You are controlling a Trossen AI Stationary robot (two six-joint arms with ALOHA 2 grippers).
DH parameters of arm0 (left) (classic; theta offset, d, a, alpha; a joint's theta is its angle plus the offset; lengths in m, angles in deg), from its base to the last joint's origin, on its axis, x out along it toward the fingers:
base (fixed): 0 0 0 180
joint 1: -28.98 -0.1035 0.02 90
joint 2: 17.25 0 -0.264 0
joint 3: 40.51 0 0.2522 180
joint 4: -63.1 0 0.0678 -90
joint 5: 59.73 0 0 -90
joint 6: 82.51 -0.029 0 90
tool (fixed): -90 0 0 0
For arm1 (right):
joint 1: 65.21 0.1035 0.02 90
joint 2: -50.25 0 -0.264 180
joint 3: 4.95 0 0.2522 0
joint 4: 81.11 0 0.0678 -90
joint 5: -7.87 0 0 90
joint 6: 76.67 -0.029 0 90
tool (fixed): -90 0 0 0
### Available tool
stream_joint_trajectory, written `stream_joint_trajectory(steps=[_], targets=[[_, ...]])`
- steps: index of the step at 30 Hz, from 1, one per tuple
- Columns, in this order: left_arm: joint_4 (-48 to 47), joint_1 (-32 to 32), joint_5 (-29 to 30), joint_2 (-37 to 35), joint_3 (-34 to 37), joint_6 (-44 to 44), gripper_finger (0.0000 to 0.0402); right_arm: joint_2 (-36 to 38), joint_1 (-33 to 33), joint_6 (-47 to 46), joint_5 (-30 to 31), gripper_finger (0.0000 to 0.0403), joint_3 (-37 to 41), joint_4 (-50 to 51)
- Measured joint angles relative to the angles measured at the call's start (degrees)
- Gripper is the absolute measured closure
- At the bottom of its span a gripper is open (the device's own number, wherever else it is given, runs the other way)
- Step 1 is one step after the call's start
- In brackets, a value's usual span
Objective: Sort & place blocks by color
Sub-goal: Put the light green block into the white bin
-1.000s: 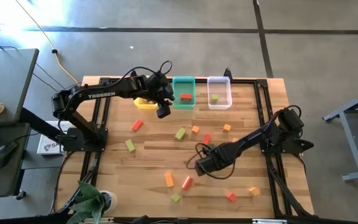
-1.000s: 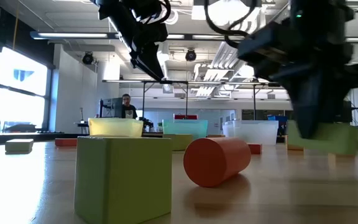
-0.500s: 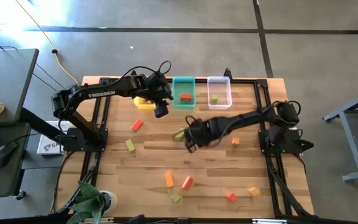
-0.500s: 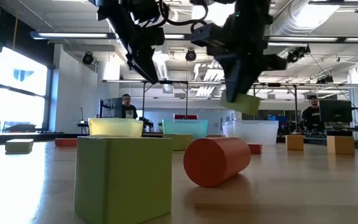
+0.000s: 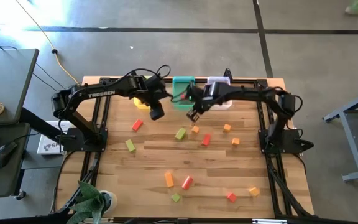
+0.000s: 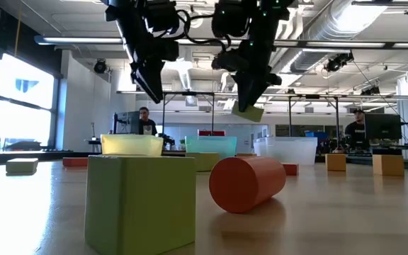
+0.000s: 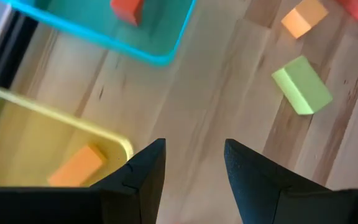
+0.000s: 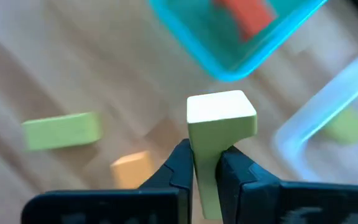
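Bins line the far edge of the table (image 5: 272,162): a yellow bin (image 5: 143,102) on the left with an orange block (image 7: 76,167) in it, a teal bin (image 5: 180,84) in the middle with a red block (image 8: 247,15), and a clear bin (image 5: 219,79) on the right with a green one (image 8: 347,124), so each colour has its own home. The right gripper (image 5: 194,112) is held high over the table just in front of the teal and clear bins, its fingers clamped on a light green block (image 8: 219,134), presumably bound for the clear bin beside it. The left gripper (image 5: 156,113) hangs just near of the yellow bin, jaws apart and holding nothing, probably between picks. Loose blocks lie scattered over the nearer boards, among them a green bar (image 5: 180,133) and a small orange cube (image 5: 195,129) close by.
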Motion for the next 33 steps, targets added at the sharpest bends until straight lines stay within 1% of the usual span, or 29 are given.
stream_joint_trajectory(steps=[5,10,17,22,29,33], targets=[[-3.6,0.0,2.1,0.0,0.0,4.3,0.0247,0.0,-7.7,8.7,0.0,0.0385,-0.8,1.5],[-7.3,0.0,4.1,0.0,0.0,8.9,0.0247,0.0,-14.6,15.0,-0.1,0.0385,-0.8,5.0],[-11.2,0.0,4.3,0.0,0.0,14.6,0.0247,0.0,-22.2,19.8,-0.6,0.0375,-0.7,5.2],[-15.0,0.2,4.3,0.0,0.0,19.5,0.0247,0.1,-25.7,22.3,-4.6,0.0384,3.0,3.4],[-19.4,2.5,4.3,0.0,0.0,22.5,0.0247,0.1,-27.2,23.6,-6.1,0.0372,6.6,0.7],[-20.0,3.9,4.3,0.0,0.0,26.8,0.0247,0.1,-27.2,24.0,-7.1,0.0371,6.7,0.1]])
